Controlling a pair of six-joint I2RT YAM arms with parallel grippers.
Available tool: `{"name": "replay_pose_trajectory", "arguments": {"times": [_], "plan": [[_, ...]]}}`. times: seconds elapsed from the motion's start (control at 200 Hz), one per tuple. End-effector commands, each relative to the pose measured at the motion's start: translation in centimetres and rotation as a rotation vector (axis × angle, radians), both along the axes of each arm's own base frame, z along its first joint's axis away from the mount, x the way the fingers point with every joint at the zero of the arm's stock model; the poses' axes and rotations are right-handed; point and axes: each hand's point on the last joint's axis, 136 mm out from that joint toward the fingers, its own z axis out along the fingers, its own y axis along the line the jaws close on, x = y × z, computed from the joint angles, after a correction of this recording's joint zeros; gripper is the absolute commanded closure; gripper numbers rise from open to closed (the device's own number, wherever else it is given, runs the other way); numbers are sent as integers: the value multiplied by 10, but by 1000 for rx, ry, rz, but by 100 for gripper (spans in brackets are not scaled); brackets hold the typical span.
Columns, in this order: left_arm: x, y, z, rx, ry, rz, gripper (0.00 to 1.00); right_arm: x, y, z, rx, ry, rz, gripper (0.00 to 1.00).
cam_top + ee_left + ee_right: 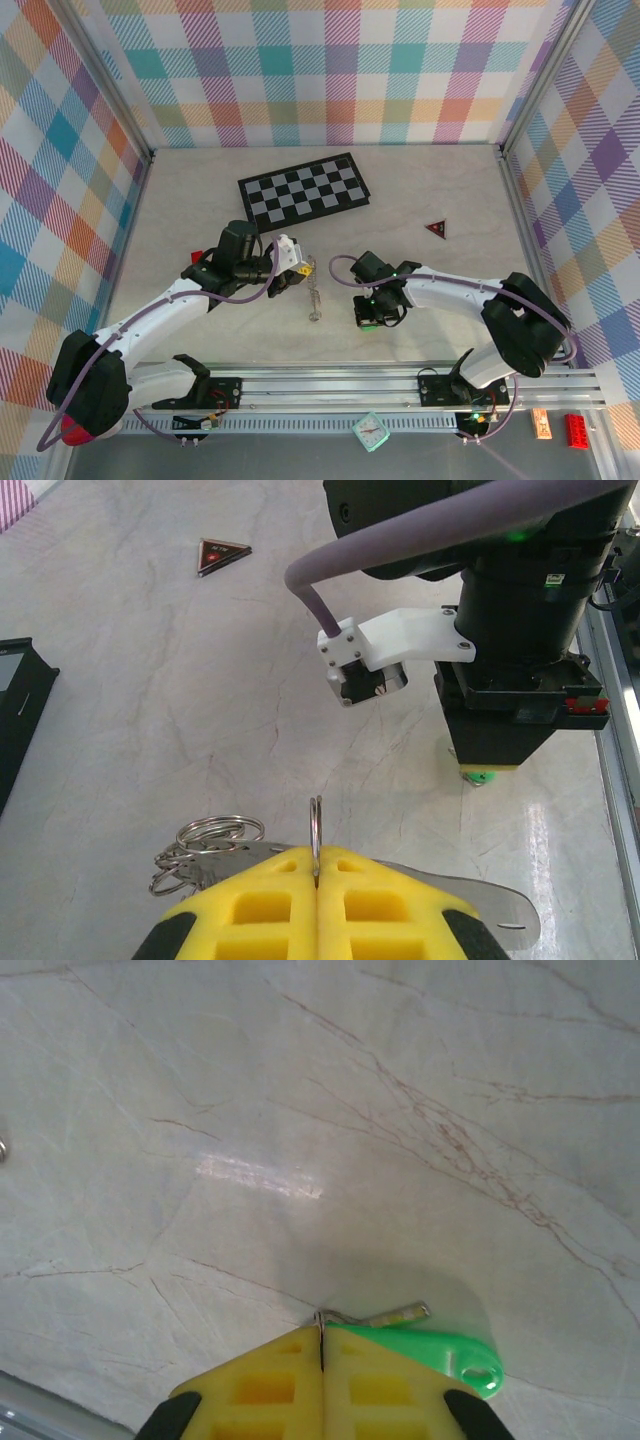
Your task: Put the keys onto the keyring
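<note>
My left gripper (317, 858) is shut on one upright silver ring of the keyring (316, 830). More of its rings (214, 835) spread out to the left, and one long flat metal plate runs behind the yellow fingers, out to both sides. From above, the keyring (313, 290) trails from the left gripper (293, 264) down across the table. My right gripper (321, 1332) is shut on the metal end of the green key (440, 1352), whose green head sticks out to the right, low over the table. In the top view the right gripper (372, 316) is just right of the keyring. The blue key is out of view.
The black-and-white chessboard (304, 189) lies at the back. A dark red triangle (435, 228) sits at the right, and a small red block (197, 257) is by the left arm. The aluminium rail (400, 385) runs along the near edge.
</note>
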Motion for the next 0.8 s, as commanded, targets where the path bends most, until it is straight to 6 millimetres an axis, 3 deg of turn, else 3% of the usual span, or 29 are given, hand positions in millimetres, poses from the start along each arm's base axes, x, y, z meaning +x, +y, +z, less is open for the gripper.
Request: {"name": "replay_pose_trajectory", "arguments": {"times": [0.0,0.41,0.795], "plan": [[-4,-2,14,-23,-36,-19,100,3,0,11,-4,-28,4,100],[-4,-2,13,-17,-34,-20,100,18,5,7,-41,-69,20,100],[-4,-2,13,-14,-37,-22,100,19,10,1,-44,-46,33,87]]}}
